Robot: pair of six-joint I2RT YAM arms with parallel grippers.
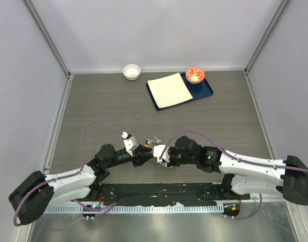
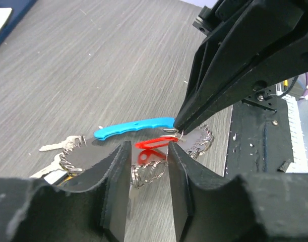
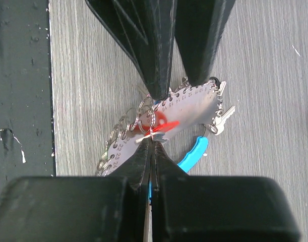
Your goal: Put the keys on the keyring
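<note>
1. The keyring point(image 3: 194, 103) is showing as a flat silver numbered plate edged with small wire loops, with a blue crescent point(image 2: 133, 126) along one side. It is sitting at the near middle of the bench point(image 1: 108, 101), right between the two arms that are meeting over it.
2. A couple of silver keys point(image 3: 220, 117) are hanging at one end of the plate, close to the crescent. They are looking as though they are already attached, so part of the job is probably done.
3. The red key point(image 2: 154, 143) is lying against the middle of the plate, its colour mirroring in the metal. I am judging this to be the key in hand. The pictures are not showing whether it is threaded onto a loop yet, and no other coloured keys are showing clearly, so I cannot tell how many are left.
4. The left gripper point(image 2: 149, 150) is standing partly open and released. Its fingers point(image 3: 156, 60) are still short of the red head with a gap between them and are not visibly squeezing it.
5. The right gripper point(image 3: 151, 143) is clenching tight, its tips pinching something thin and silver at the plate's edge, just beside the red key. I cannot tell whether that is the key's blade, a loop or the plate itself.
</note>
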